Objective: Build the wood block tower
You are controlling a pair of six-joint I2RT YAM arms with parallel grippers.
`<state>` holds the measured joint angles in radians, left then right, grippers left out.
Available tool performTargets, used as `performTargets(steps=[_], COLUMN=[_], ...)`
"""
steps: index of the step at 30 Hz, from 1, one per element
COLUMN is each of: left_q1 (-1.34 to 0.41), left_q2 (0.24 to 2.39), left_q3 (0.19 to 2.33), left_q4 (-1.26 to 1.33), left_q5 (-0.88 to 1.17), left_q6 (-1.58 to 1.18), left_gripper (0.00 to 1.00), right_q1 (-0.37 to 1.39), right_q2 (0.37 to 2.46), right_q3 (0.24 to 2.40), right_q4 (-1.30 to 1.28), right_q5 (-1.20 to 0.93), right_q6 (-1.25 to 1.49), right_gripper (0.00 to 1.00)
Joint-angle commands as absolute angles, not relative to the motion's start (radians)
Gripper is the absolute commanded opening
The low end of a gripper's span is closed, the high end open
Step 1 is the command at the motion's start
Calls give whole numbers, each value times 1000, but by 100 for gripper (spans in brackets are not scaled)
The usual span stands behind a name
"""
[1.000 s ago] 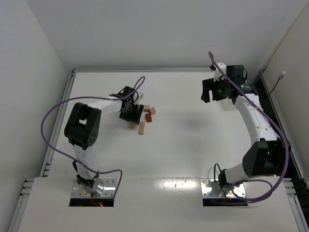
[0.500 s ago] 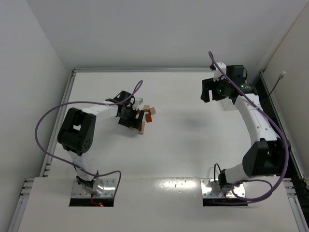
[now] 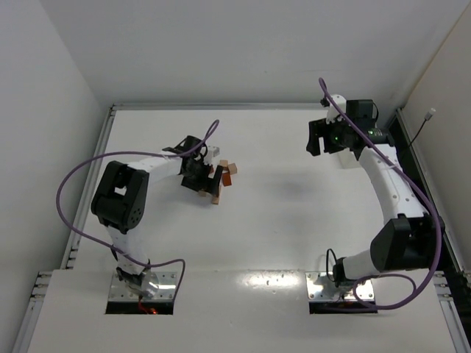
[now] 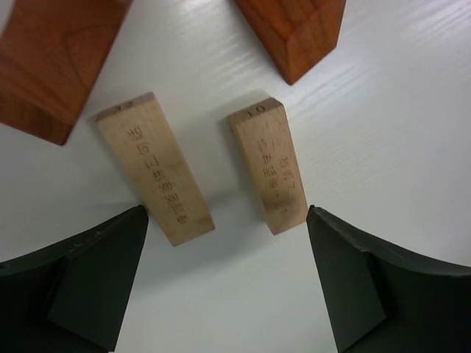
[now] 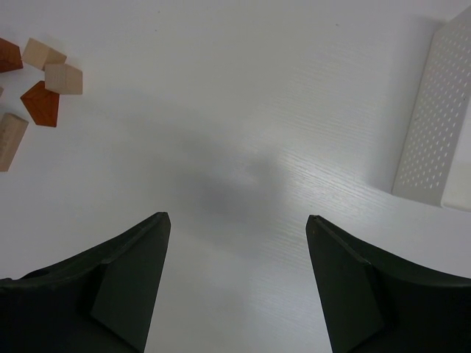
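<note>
Small wooden blocks (image 3: 223, 176) lie in a loose cluster on the white table, left of centre. My left gripper (image 3: 204, 182) is low over the cluster, open and empty. In the left wrist view two pale tan planks, one on the left (image 4: 155, 166) and one on the right (image 4: 269, 164), lie side by side just ahead of my open left gripper (image 4: 227, 220), with two reddish-brown blocks (image 4: 51, 59) (image 4: 294, 33) beyond them. My right gripper (image 3: 319, 137) is open and empty, raised at the far right. In the right wrist view the open right gripper (image 5: 235, 220) hangs over bare table, and the blocks (image 5: 45, 84) lie at the upper left.
White walls close the table at the back and left. A raised rail (image 3: 103, 147) runs along the left edge. A white perforated tray (image 5: 434, 140) shows at the right of the right wrist view. A purple cable (image 3: 73, 184) loops from the left arm.
My left gripper has turned a little and stayed low over the block cluster, and the left arm's elbow has swung. The right arm has not moved.
</note>
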<state>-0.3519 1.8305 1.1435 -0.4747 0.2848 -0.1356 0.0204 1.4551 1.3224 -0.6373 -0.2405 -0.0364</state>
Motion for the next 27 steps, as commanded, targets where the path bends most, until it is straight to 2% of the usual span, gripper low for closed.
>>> performTargets(steps=[1, 8, 22, 27], left_q1=[-360, -394, -454, -472], left_q2=[1867, 1919, 1919, 1919], left_q3=[1198, 1258, 1218, 1187], left_q4=[-471, -489, -489, -480], left_q5=[229, 219, 157, 126], left_q6=[-132, -132, -150, -159], left_gripper=[88, 97, 97, 90], right_q1=[15, 15, -21, -31], right_q2=[1414, 1414, 1414, 1414], right_q3=[1324, 1315, 1315, 1315], right_q4=[-615, -615, -624, -624], right_q5=[-261, -252, -261, -270], right_q6=[-28, -37, -37, -37], right_gripper=[71, 71, 70, 70])
